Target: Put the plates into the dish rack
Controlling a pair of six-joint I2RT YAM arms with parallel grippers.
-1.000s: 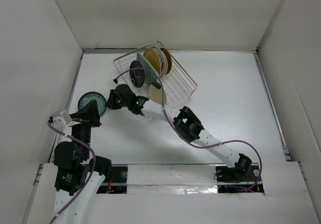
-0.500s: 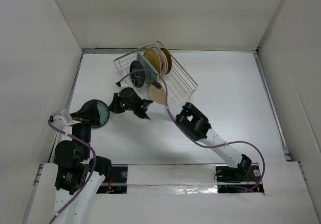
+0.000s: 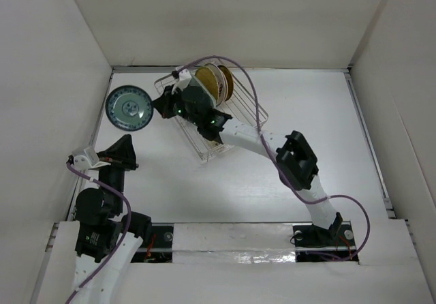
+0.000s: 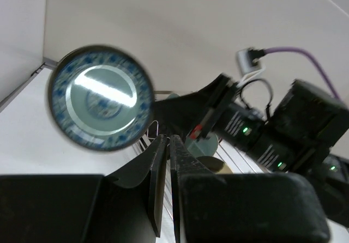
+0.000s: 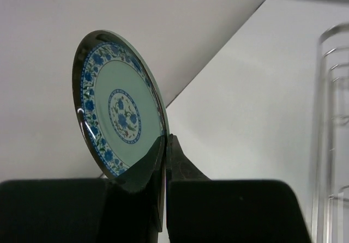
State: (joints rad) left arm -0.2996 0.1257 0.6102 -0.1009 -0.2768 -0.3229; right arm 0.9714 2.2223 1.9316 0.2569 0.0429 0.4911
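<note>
One teal plate (image 3: 128,110), one dish rack (image 3: 251,110), two arms counted. At least one brown-and-gold plate (image 3: 210,82) seen upright in rack; others hidden by arm. Teal plate round, no long axis, held aloft left of rack, face turned up. Rim clamped by right gripper (image 5: 166,142). Rack long axis far-left to near-right. Half second ago plate was lower, by left gripper (image 4: 168,142); its jaws are now pressed together, empty.
</note>
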